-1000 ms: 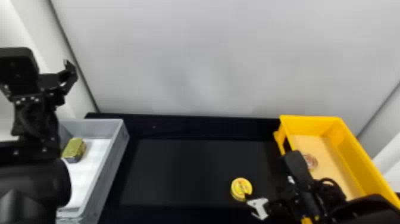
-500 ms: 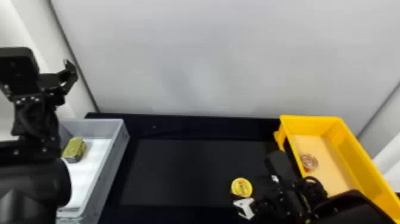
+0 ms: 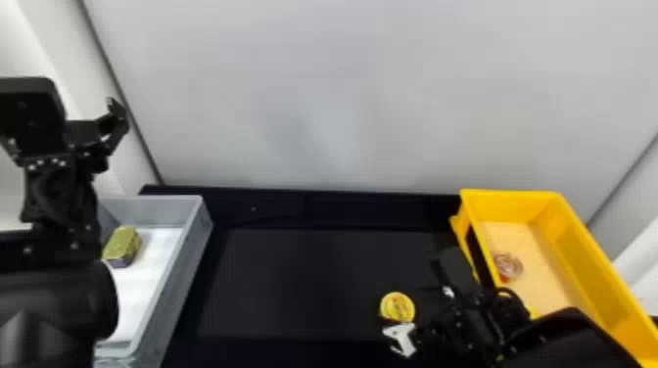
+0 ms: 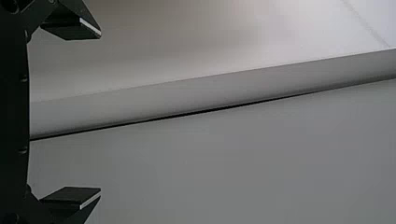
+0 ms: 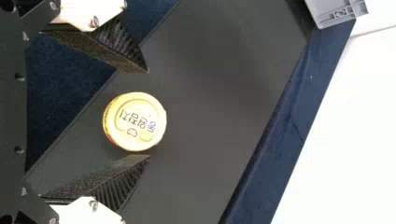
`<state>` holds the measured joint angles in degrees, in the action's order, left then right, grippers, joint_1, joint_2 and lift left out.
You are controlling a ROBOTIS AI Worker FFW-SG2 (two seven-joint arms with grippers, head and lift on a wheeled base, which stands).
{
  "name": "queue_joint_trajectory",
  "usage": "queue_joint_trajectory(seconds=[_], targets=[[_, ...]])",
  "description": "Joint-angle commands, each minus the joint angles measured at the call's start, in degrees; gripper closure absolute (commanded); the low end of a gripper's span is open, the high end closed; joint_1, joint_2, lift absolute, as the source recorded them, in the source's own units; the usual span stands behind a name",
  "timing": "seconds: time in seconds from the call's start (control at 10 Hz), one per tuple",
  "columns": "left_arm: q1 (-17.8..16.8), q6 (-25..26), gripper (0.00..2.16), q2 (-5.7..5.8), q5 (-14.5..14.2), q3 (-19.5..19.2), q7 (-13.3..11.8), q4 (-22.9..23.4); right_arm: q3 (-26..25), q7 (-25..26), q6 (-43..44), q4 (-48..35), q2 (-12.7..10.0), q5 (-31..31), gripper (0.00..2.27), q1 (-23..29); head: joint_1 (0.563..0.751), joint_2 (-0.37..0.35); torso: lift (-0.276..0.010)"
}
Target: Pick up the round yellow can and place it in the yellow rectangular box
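The round yellow can (image 3: 397, 307) is on the black table mat, right of centre. Right beside it in the head view is my right gripper (image 3: 424, 314). In the right wrist view the can (image 5: 135, 121) lies between the two fingertips of the open right gripper (image 5: 148, 114), a wide gap to one finger and a narrow one to the other. The yellow rectangular box (image 3: 592, 264) stands at the right, partly behind the right arm. My left gripper (image 3: 116, 120) is parked above the grey box; in its wrist view the left gripper (image 4: 100, 113) is open and holds nothing.
A grey box (image 3: 188, 254) at the left holds a small gold-coloured tin (image 3: 121, 244). Inside the yellow box, near its left wall, is a round clear-and-red item (image 3: 507, 266). A pale wall (image 3: 342, 98) rises behind the table.
My right gripper has moved left and ended up close above the can, uncovering more of the yellow box. The can and the left arm have stayed in place.
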<state>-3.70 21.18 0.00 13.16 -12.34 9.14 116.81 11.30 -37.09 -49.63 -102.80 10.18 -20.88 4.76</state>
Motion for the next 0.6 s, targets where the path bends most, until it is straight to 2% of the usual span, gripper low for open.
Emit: queue_joint_trajectory(seconds=[0.0,0.5], targets=[[-0.1,0.0,0.1,-0.15,0.0,0.1,0.0,0.0,0.5,-0.1,1.8,3.1,-0.4,0.2,0.16,-1.7,0.694,0.014,-0.061],[0.0,-0.1,0.1,-0.15,0.0,0.2,0.0,0.0,0.5,1.0,3.0,7.4,-0.8,0.4,0.16,-3.3,0.694,0.014,-0.061]])
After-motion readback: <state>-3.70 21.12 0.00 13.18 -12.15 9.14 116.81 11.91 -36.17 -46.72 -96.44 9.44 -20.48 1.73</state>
